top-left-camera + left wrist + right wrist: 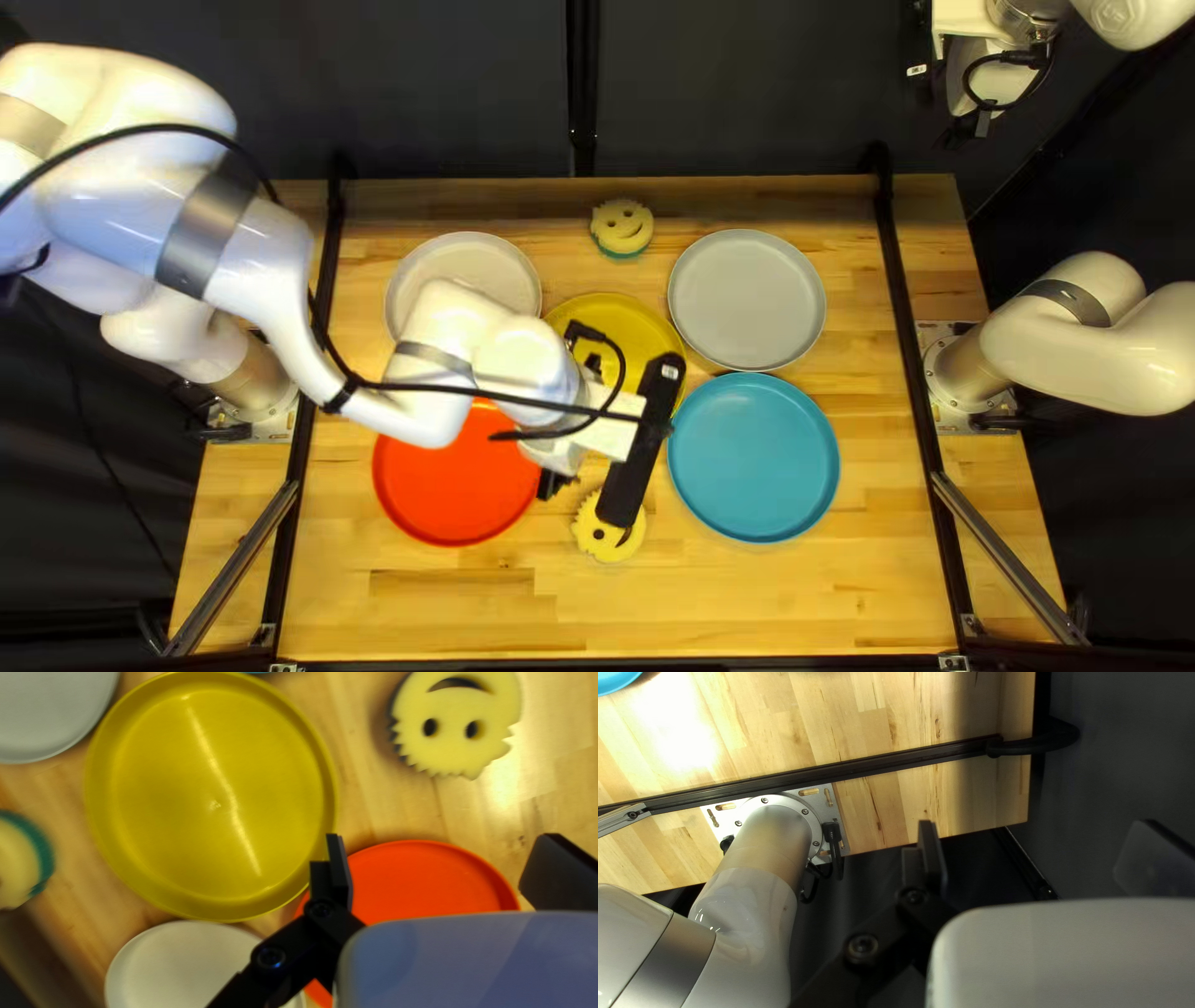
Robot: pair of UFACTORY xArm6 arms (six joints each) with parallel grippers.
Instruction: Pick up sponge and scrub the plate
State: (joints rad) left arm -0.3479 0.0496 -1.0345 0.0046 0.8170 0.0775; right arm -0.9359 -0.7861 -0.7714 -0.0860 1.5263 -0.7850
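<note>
the wooden table holds 5 plates, white, yellow, grey, red and blue, plus 2 smiley-faced sponges.

The yellow plate lies face up, round, shallow and rimmed. Around it in the top left view, also face up, are the white plate to its far left, the gray plate to its right, the blue plate to its near right and the red plate to its near left. Beyond it lies a round, yellow-faced, teal-backed sponge; on its near side, a jagged-edged yellow smiley sponge lies flat, face up.
</note>
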